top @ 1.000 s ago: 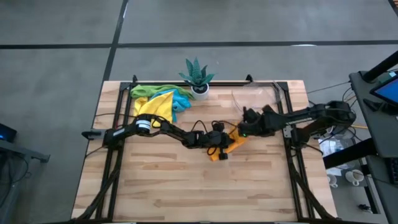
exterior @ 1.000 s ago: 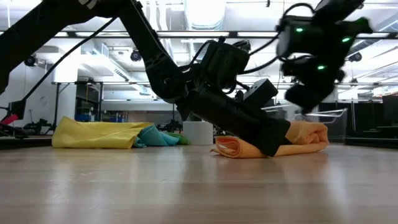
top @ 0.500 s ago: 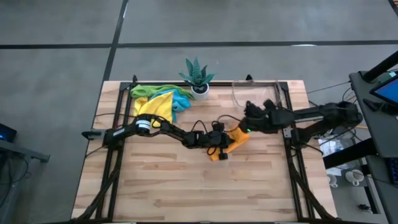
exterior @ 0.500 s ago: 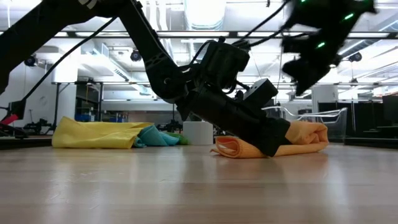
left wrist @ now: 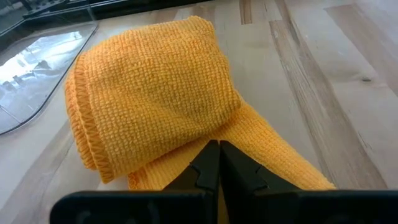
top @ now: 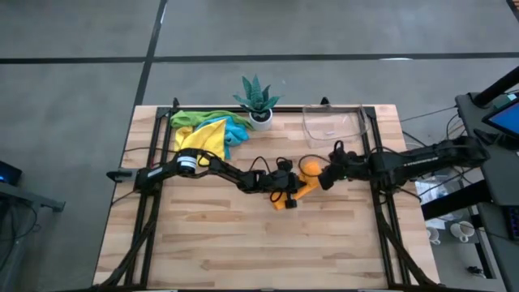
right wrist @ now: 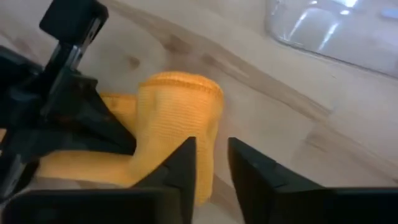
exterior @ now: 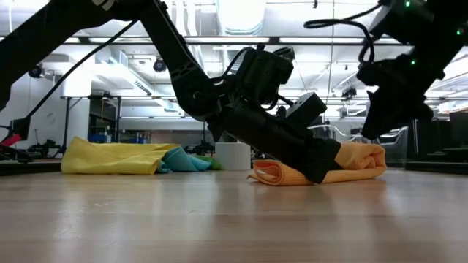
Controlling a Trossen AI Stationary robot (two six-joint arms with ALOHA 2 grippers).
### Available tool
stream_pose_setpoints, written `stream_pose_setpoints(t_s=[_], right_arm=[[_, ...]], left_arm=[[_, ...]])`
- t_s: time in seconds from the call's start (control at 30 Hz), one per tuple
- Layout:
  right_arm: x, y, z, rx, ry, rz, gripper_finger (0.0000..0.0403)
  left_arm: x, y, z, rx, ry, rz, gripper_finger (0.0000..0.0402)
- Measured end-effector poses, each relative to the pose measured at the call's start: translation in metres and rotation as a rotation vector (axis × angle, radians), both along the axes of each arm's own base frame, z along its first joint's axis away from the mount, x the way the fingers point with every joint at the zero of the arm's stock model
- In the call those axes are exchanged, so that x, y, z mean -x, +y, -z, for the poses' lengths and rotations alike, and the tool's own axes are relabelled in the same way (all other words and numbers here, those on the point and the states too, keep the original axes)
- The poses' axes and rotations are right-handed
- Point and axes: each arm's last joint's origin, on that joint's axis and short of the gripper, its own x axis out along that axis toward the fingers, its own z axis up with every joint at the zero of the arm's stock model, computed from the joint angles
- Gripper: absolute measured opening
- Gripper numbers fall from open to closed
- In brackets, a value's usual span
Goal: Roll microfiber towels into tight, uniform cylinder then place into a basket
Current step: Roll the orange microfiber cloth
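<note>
High view: orange towel (top: 304,180), part-rolled, frame centre on tabletop (top: 243,235); left gripper (top: 285,191) jaws clenched on its tail; right gripper (top: 327,178), jaws newly parted, has shifted to roll's end, resuming rolling; basket (top: 334,126) waits upper right.

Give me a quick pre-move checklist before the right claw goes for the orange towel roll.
1. Left claw pinching the orange towel: ok, shut on its flat tail.
2. Right claw ready to grab: ok, fingers parted at the roll's end.
3. Roll tight and uniform: not ok, loose bundle with a flat tail trailing out.
4. Basket unobstructed: ok, nothing seen inside it from above.
5. Remaining towels out of the way: ok, piled at the far left corner by the plant.
6. Right claw touching the roll: cannot tell.
</note>
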Motion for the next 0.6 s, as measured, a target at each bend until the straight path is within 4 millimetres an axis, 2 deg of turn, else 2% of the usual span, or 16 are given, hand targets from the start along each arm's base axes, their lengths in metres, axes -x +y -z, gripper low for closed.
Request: stream_pose_setpoints(t_s=[0.17, 0.3, 0.5, 0.6], right_arm=[[0.005, -0.009, 0.018, -0.073, -0.082, 0.014, 0.0161], [0.001, -0.013, 0.027, -0.126, -0.182, -0.024, 0.0199], [0.002, -0.013, 0.031, -0.155, -0.202, -0.048, 0.0221], [0.001, -0.013, 0.023, -0.155, -0.215, -0.079, 0.0221]], left_arm=[[0.0, 0.0, 0.0, 0.0, 0.0, 0.001, 0.0], [0.0, 0.0, 0.0, 0.0, 0.0, 0.001, 0.0], [0.0, 0.0, 0.0, 0.001, 0.0, 0.001, 0.0], [0.0, 0.0, 0.0, 0.001, 0.001, 0.001, 0.0]])
